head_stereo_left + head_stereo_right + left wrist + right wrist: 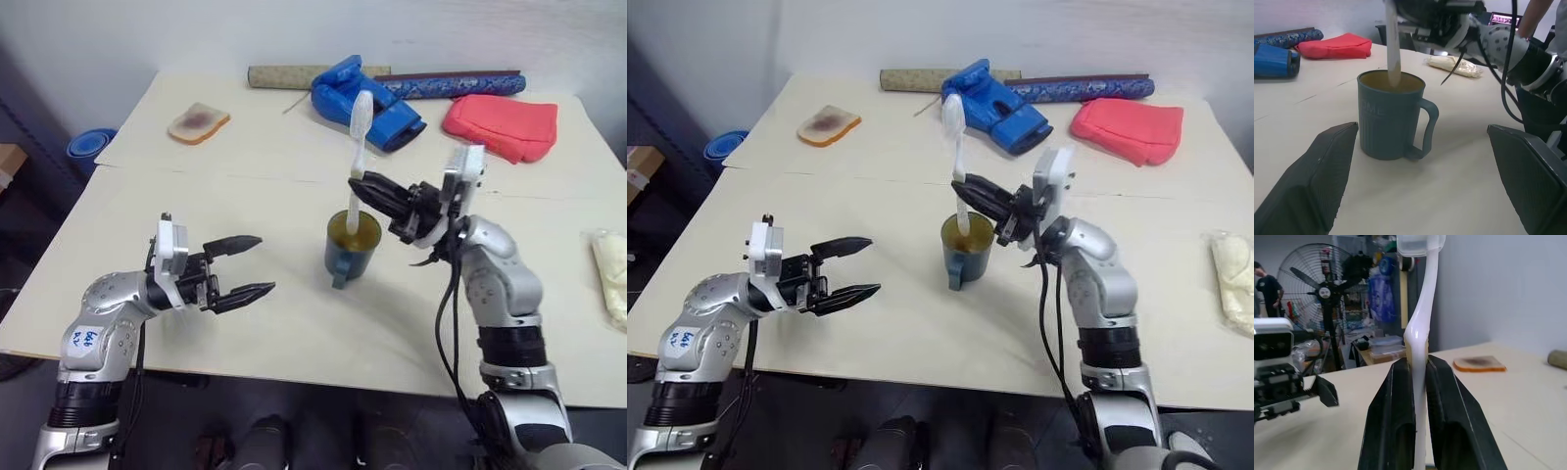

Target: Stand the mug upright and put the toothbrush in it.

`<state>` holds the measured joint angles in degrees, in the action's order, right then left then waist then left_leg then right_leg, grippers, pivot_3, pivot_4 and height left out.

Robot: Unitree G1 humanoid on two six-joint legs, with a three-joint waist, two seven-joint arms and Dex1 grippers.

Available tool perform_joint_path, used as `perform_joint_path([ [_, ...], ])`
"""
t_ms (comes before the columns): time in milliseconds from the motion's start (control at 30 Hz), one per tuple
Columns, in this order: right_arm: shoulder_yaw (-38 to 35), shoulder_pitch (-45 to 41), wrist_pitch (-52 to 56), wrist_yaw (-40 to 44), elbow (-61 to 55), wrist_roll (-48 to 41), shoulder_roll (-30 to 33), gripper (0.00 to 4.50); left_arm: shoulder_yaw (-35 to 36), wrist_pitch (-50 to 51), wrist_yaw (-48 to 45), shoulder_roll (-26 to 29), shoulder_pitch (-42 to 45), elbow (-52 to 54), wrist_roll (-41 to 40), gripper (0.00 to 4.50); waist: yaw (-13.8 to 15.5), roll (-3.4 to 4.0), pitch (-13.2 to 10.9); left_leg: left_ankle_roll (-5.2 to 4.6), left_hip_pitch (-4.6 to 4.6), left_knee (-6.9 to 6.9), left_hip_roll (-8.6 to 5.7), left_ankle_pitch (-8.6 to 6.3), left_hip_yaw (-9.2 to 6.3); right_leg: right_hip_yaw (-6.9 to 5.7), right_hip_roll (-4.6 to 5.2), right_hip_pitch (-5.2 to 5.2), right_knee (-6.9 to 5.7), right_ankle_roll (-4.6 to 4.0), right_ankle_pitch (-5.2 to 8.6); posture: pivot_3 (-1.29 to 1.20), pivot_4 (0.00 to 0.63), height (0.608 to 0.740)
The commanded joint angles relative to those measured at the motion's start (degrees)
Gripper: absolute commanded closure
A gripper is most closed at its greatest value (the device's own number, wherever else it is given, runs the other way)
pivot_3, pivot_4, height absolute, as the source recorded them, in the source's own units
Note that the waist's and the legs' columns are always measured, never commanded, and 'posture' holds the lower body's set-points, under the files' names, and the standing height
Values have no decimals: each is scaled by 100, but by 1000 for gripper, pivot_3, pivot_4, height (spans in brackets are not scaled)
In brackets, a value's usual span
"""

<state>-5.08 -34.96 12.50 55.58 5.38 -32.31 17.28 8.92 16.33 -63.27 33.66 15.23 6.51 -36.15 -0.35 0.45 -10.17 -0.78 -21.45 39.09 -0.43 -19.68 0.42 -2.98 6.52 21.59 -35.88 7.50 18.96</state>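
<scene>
Mug (352, 245) stands upright mid-table, handle toward me, so the first half looks done. I'm on the insertion now. My right gripper (372, 189) is clamped on the toothbrush (359, 147) partway along its handle, brush vertical, bristles up, lower end already dipped inside the mug's mouth. Left gripper (245, 265) waits wide apart, well left of the mug, holding nothing. Next I'd part the right fingers (1396, 421) gently and back away sideways without tipping the mug.
</scene>
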Motion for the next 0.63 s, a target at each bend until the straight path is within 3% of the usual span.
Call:
perform_joint_path([
  [33, -177, 89, -479, 174, -13, 74, 138, 3104, 120, -106, -4, 86, -23, 155, 6, 0, -6, 0, 0, 1, 0, 0, 1, 1, 0, -1, 0, 0, 1, 0, 0, 0, 150, 740],
  [200, -498, 642, -892, 489, -419, 199, 930, 1515, 351, -718, -57, 458, -327, -32, 510, 0, 2, 0, 0, 1, 0, -1, 0, 0, 3, 1, 2, 0, 4, 0, 0, 0, 150, 740],
  [333, -873, 1784, -1900, 1851, 21, 575, 2347, 121, 488, -1638, -21, 840, -893, -219, 1322, 0, 60, 0, -1, -6, 0, -6, -2, -4, 1, -3, 4, -9, 18, 0, 0, 0, 150, 740],
  [467, -1079, 2536, -2272, 2640, 302, 477, 3023, 46, 622, -2045, 16, 947, -1330, -307, 1529, 0, 15, -6, -4, -16, 2, -6, 1, -10, 22, 3, 5, -14, 32, 1, 0, 0, 150, 740],
  [633, -1181, 2958, -2936, 2844, 644, 574, 3052, 46, 712, -2043, 358, 807, -1357, -325, 1456, 0, -23, -11, -7, -4, 31, -6, 22, -3, 36, 16, 8, -22, 34, 1, 0, 0, 150, 740],
])
